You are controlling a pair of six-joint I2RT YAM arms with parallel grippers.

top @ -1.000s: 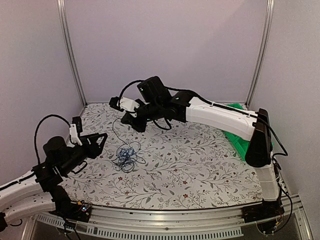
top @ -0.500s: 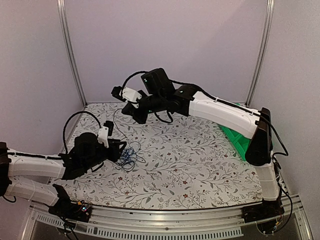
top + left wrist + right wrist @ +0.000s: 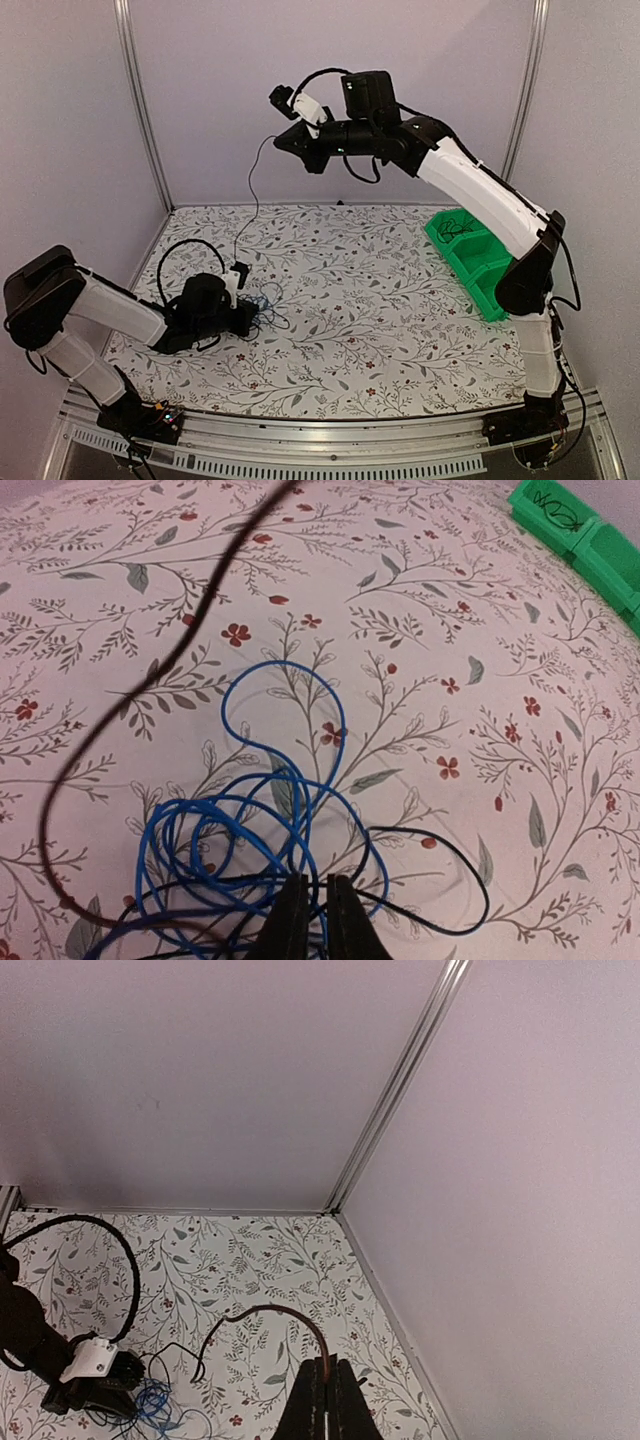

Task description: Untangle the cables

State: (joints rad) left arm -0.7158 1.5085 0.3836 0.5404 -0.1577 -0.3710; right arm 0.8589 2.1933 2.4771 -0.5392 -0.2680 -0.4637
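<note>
Since a second ago our right claw [image 3: 282, 143] has swung up high and far, pinched shut on the black cable [image 3: 249, 200]. Meanwhile the left claw [image 3: 310, 895] dropped onto the tangle [image 3: 250, 825] near-left on the counter [image 3: 400, 330] and closed on its strands. We'd pin the blue loops [image 3: 285, 730] firmly and lift slowly, so black slides free.

Both arms are built of white shells joined by black joint housings. A thick black cable loop [image 3: 190, 241] is carried at the wrist of the left arm [image 3: 120, 310], and a second loop [image 3: 318, 71] at that of the right arm [image 3: 480, 195]. A small black camera on a white bracket is fixed to each wrist. The left gripper [image 3: 315, 920] and right gripper [image 3: 322, 1400] are ended by dark, narrow, tapered jaws.
</note>
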